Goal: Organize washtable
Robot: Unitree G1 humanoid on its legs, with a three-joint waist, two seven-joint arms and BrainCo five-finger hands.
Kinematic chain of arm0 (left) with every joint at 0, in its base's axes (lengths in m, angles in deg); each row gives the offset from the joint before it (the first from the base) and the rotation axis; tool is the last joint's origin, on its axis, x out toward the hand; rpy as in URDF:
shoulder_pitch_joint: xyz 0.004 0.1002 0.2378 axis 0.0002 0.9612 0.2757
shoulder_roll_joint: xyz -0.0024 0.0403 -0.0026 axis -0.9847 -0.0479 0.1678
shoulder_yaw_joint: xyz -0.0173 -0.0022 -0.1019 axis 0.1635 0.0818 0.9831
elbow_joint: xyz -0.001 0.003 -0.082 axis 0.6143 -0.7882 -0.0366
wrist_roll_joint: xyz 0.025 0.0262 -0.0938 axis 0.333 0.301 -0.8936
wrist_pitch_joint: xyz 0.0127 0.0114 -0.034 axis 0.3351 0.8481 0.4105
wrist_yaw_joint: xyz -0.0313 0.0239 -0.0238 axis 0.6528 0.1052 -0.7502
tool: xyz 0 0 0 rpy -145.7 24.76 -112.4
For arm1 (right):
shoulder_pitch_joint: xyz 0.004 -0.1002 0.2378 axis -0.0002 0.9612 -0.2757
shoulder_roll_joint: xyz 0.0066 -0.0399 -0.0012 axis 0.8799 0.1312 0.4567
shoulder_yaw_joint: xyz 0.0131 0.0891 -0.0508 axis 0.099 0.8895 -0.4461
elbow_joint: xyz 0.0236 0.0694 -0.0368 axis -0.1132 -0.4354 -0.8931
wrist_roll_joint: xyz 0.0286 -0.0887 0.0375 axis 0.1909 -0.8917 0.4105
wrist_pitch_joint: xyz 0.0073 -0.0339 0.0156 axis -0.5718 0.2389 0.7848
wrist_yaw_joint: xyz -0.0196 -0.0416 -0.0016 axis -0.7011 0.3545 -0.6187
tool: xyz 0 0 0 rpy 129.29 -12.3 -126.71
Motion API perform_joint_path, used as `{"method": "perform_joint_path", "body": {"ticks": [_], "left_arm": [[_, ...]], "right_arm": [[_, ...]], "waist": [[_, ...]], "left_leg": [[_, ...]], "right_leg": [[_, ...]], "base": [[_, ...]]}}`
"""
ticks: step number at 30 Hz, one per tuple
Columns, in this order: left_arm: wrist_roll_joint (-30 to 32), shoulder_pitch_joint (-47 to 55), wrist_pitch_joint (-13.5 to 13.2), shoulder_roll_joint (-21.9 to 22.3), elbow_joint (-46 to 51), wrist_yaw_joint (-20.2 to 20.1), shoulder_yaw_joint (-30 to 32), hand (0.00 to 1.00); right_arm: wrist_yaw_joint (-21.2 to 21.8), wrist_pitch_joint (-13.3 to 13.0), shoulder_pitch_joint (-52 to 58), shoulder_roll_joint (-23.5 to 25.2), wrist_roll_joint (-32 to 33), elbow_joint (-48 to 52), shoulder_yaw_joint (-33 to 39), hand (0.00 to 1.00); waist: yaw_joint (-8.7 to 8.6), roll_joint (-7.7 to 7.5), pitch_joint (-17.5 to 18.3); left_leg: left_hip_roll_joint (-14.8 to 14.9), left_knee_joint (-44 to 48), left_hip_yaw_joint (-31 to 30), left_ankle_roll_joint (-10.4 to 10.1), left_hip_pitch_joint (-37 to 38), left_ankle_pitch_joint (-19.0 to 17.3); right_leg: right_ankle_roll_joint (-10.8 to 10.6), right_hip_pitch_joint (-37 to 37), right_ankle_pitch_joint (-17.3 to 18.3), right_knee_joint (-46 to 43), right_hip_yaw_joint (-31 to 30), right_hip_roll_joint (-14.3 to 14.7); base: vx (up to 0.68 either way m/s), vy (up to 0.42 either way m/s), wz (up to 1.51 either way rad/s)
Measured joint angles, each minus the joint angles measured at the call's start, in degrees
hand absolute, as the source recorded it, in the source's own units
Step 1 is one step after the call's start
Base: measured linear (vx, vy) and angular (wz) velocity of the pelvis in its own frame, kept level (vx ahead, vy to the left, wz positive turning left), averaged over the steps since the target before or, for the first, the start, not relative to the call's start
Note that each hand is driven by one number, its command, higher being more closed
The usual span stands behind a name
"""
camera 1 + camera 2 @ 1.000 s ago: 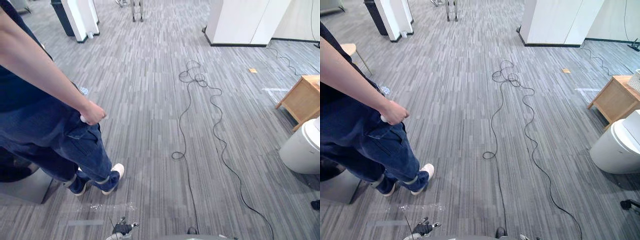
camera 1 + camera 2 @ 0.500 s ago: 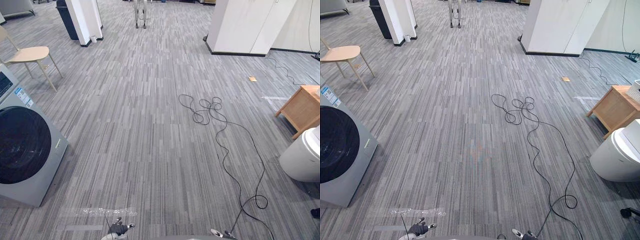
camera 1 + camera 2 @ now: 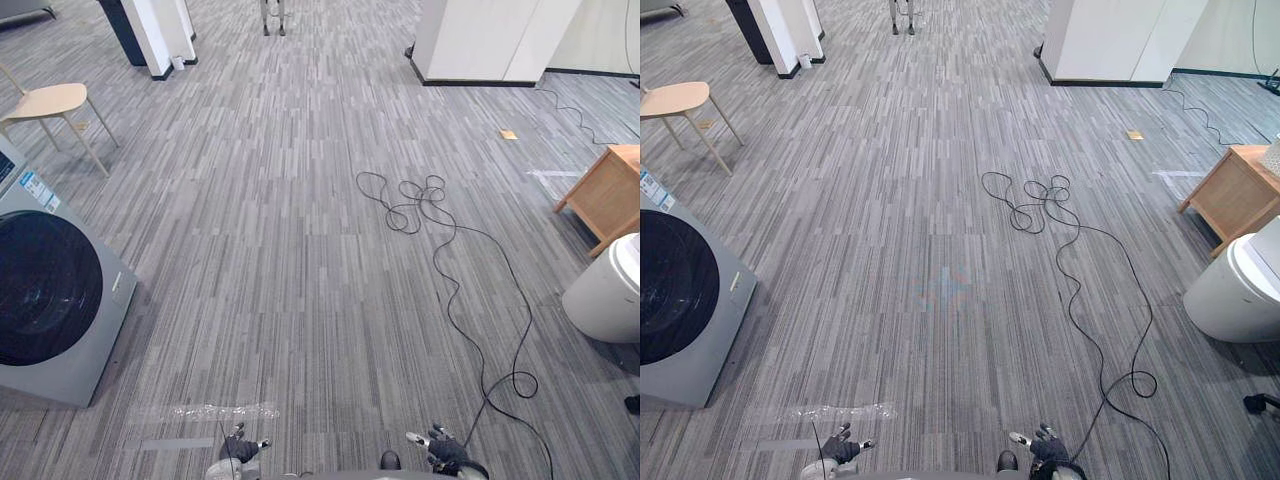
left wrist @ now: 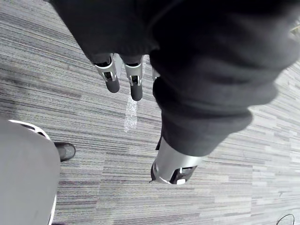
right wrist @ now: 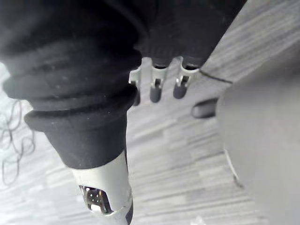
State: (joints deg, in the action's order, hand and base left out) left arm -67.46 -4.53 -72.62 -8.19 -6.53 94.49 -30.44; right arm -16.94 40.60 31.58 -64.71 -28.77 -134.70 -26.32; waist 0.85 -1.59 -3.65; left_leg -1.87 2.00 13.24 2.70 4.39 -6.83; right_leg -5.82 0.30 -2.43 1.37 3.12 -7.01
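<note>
Hanging at the robot's sides, the left robot hand (image 3: 238, 447) and right robot hand (image 3: 441, 449) both dangle with fingers straight and released, carrying nothing. That seems sensible, since the robot looks to be between spots with open floor (image 3: 290, 250) ahead. Which piece is the counter to tidy I cannot tell; a small wooden table (image 3: 610, 195) at the floor's right edge, beside a white toilet (image 3: 608, 295), is one candidate. A washing machine (image 3: 55, 300) sits at the left edge, a chair (image 3: 55, 102) toward the far left corner. A second ago a person in jeans stood before that machine; gone now, and the camera has shifted.
</note>
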Motion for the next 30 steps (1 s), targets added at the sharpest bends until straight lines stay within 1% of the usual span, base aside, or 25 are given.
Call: {"method": "perform_joint_path", "body": {"ticks": [2, 6, 7, 9, 10, 11, 12, 13, 14, 15, 16, 17, 18, 20, 21, 22, 23, 24, 25, 26, 27, 28, 29, 30], "left_arm": [[0.0, 0.1, 0.0, -0.1, 0.8, 0.0, -0.1, 0.00], [0.0, 0.1, -0.1, -0.2, 0.7, 0.0, 0.0, 0.00], [0.0, 0.1, -0.1, -0.2, 0.7, 0.0, 0.0, 0.00], [0.0, 0.1, -0.1, -0.1, 0.7, -0.1, 0.1, 0.00], [0.0, 0.1, -0.1, 0.0, 0.8, -0.2, 0.1, 0.00], [-0.1, 0.0, -0.2, 0.0, 1.0, -0.3, 0.1, 0.00], [-0.1, 0.0, -0.3, 0.0, 1.5, -0.4, 0.1, 0.00], [-0.2, 0.0, -0.3, 0.1, 1.8, -0.4, 0.0, 0.00], [-0.2, 0.0, -0.3, 0.1, 1.8, -0.4, -0.1, 0.00], [-0.1, -0.4, -0.2, -0.5, 1.6, -0.5, -0.3, 0.00], [-0.1, -0.5, -0.1, -0.7, 1.6, -0.5, -0.5, 0.00], [0.1, -0.6, -0.1, -1.0, 1.5, -0.8, -0.6, 0.00], [0.1, -0.7, -0.1, -1.0, 1.4, -0.9, -0.6, 0.00], [0.2, -1.7, 0.2, -0.9, 0.4, -1.5, -0.9, 0.00], [0.3, -1.8, 0.3, -1.0, 0.4, -1.6, -1.9, 0.00], [0.7, -1.8, 0.3, -0.9, 0.5, -1.6, -2.9, 0.00], [1.7, -1.8, 0.4, -0.8, 0.4, -1.7, -3.5, 0.00], [2.3, -1.8, 0.4, -0.9, 0.3, -1.7, -4.1, 0.00], [3.3, -1.7, 0.3, -0.9, -0.6, -2.0, -4.4, 0.00], [4.1, -2.1, 0.4, -0.7, -1.6, -2.6, -4.3, 0.00], [4.5, -2.2, 0.5, -0.4, -1.6, -2.9, -4.0, 0.00], [4.5, -2.4, 0.4, 0.2, -1.2, -2.9, -3.1, 0.00], [3.9, -2.7, 0.9, 1.3, -1.1, -2.9, -2.1, 0.00], [3.8, -2.8, 1.2, 1.3, -0.9, -2.9, -1.7, 0.00]], "right_arm": [[0.0, 0.0, -0.5, 0.0, 0.0, 0.0, -0.2, 0.00], [0.0, 0.0, -0.4, 0.0, -0.1, -0.2, -0.2, 0.00], [0.0, 0.0, -0.2, 0.0, -0.1, -0.2, -0.1, 0.00], [-0.1, 0.1, -0.2, 0.0, -0.4, -0.2, 0.2, 0.00], [-0.1, 0.1, -0.1, 0.0, -0.6, -0.2, 0.5, 0.00], [-0.1, 0.0, 0.1, -0.1, -0.6, -0.1, 0.7, 0.00], [-0.1, 0.1, 0.7, 0.0, -0.6, -0.2, 1.5, 0.00], [0.0, 0.0, 0.9, 0.1, -0.1, 0.0, 2.5, 0.00], [0.0, -0.1, 0.7, 0.1, 0.0, 0.0, 2.7, 0.00], [0.1, -0.6, 0.3, 0.4, 0.5, 0.1, 2.7, 0.00], [0.2, -0.7, 0.3, 0.5, 0.5, 0.1, 2.6, 0.00], [0.3, -1.1, 0.1, 0.4, 0.7, 0.1, 2.7, 0.00], [0.3, -1.1, 0.0, 0.4, 0.7, 0.1, 2.7, 0.00], [0.4, -1.3, -1.4, -0.2, 1.9, 0.2, 3.1, 0.00], [0.5, -1.3, -1.9, -0.4, 2.6, 0.2, 3.3, 0.00], [0.7, -1.7, -2.3, -0.7, 3.2, 0.2, 3.6, 0.00], [1.0, -1.7, -2.8, -0.6, 4.0, 0.2, 4.1, 0.00], [1.2, -1.7, -2.9, -0.6, 4.2, 0.4, 4.4, 0.00], [1.3, -1.7, -2.8, -0.7, 4.4, 1.4, 4.5, 0.00], [1.3, -1.7, -2.9, -0.8, 4.3, 1.7, 4.5, 0.00], [1.3, -1.7, -3.2, -0.8, 4.4, 1.8, 4.5, 0.00], [1.3, -1.6, -3.9, -1.2, 4.1, 1.8, 4.4, 0.00], [1.2, -1.6, -4.1, -1.8, 4.0, 1.9, 4.3, 0.00], [1.2, -1.6, -3.8, -2.1, 4.0, 1.9, 4.1, 0.00]], "waist": [[0.06, -0.34, -0.3], [0.06, -0.55, -0.4], [0.08, -0.57, -0.5], [0.07, -0.48, -1.1], [0.04, -0.30, -1.5], [0.00, -0.51, -2.1], [0.03, -0.45, -2.6], [0.13, -0.17, -3.1], [0.01, -0.53, -3.8], [-0.30, -0.79, -4.5], [-0.29, -1.08, -4.6], [-0.41, -1.35, -4.8], [-0.49, -1.38, -4.8], [-1.34, -0.27, -5.7], [-1.84, 0.30, -6.3], [-2.19, 0.81, -7.0], [-3.10, 1.18, -7.6], [-3.62, 1.38, -7.7], [-3.88, 1.99, -7.6], [-4.03, 2.89, -7.1], [-3.73, 3.20, -6.6], [-2.85, 4.45, -6.4], [-2.88, 5.10, -6.6], [-3.03, 5.52, -6.7]], "left_leg": [[0.0, 0.0, 0.0, 0.0, 0.0, 0.0], [-0.1, 0.0, 0.0, 0.0, -0.1, -0.1], [-0.1, 0.4, 0.0, 0.1, -0.2, -0.3], [0.2, 3.9, 0.1, 0.6, -1.6, -2.4], [0.6, 6.1, 0.1, 0.7, -2.5, -3.9], [0.7, 8.4, -0.1, 0.6, -3.4, -5.8], [0.7, 11.0, -0.4, 1.0, -4.1, -7.7], [0.7, 11.8, -0.3, 1.6, -3.9, -8.9], [0.8, 12.2, -0.4, 2.1, -3.3, -9.4], [1.1, 12.2, -0.8, 2.4, -1.0, -10.1], [1.3, 12.1, -0.9, 2.3, -0.4, -10.5], [2.1, 12.1, -1.9, 1.5, 0.6, -11.4], [2.3, 12.1, -2.1, 1.3, 0.6, -11.6], [4.0, 11.8, -3.3, -1.1, 1.3, -12.8], [4.7, 11.1, -3.8, -1.6, 2.5, -13.1], [5.2, 9.5, -4.2, -2.5, 5.4, -13.6], [5.8, 7.4, -5.0, -3.9, 8.7, -14.4], [6.3, 6.4, -5.5, -5.0, 9.9, -15.0], [7.9, 6.2, -6.6, -7.2, 11.9, -16.2], [10.1, 9.5, -8.0, -7.8, 11.2, -16.5], [11.3, 12.8, -8.5, -8.4, 9.7, -16.2], [14.0, 21.2, -8.2, -11.2, 5.6, -12.7], [15.1, 30.2, -7.9, -8.0, 1.1, -4.1], [15.7, 34.6, -7.6, -6.5, -0.9, 2.4]], "right_leg": [[0.0, -0.1, 0.0, 0.1, 0.0, 0.0], [0.0, 0.0, 0.0, 0.1, 0.0, -0.1], [0.0, 0.1, 0.0, -0.1, 0.0, -0.1], [-0.4, 0.6, 0.8, -1.7, 0.0, -0.3], [-0.6, 1.7, 2.4, -4.6, -0.1, -0.4], [-0.9, 3.3, 4.7, -8.8, 0.0, -0.8], [-1.1, 5.5, 7.8, -15.6, -0.1, -1.4], [-0.9, 8.5, 9.2, -22.4, -0.1, -1.8], [-1.0, 11.9, 9.3, -30.2, 0.0, -2.1], [-1.0, 16.7, 10.9, -40.9, 0.0, -2.3], [-0.8, 17.9, 11.8, -42.8, 0.3, -2.2], [-0.4, 20.8, 13.3, -43.2, 3.0, -1.9], [-0.3, 21.4, 13.4, -42.8, 3.4, -1.9], [-0.2, 24.7, 12.7, -32.9, 6.2, -1.2], [-0.2, 25.1, 11.2, -27.0, 7.0, -1.0], [-0.4, 25.1, 8.3, -19.7, 7.9, -1.1], [-0.1, 25.1, 5.9, -15.1, 8.0, -1.1], [0.6, 25.2, 5.2, -14.1, 8.1, -0.9], [1.9, 25.9, 3.1, -16.5, 8.0, -0.5], [4.9, 27.5, -1.6, -21.3, 7.8, 1.0], [5.4, 28.2, -1.9, -23.2, 7.7, 1.8], [6.4, 28.4, 0.8, -25.1, 8.6, 3.8], [7.0, 26.9, 2.6, -25.1, 8.8, 5.1], [7.5, 24.9, 3.4, -23.9, 8.6, 5.9]], "base": [[0.00, 0.000, 0.00], [0.00, 0.000, 0.00], [0.00, 0.000, 0.00], [-0.03, 0.011, -0.02], [-0.03, 0.014, 0.03], [-0.06, 0.022, 0.11], [-0.06, 0.028, 0.07], [-0.04, 0.036, 0.02], [0.08, 0.018, 0.04], [0.11, 0.009, 0.10], [0.24, -0.015, 0.23], [0.22, -0.024, 0.17], [0.32, -0.047, 0.27], [0.32, -0.065, 0.29], [0.47, -0.111, 0.33], [0.65, -0.181, 0.41], [0.60, -0.196, 0.44], [0.63, -0.260, 0.61], [0.66, -0.316, 0.59], [0.69, -0.344, 0.50], [0.74, -0.374, 0.06], [0.76, -0.410, -0.25], [0.77, -0.405, -0.38], [0.98, -0.454, -0.50]]}}
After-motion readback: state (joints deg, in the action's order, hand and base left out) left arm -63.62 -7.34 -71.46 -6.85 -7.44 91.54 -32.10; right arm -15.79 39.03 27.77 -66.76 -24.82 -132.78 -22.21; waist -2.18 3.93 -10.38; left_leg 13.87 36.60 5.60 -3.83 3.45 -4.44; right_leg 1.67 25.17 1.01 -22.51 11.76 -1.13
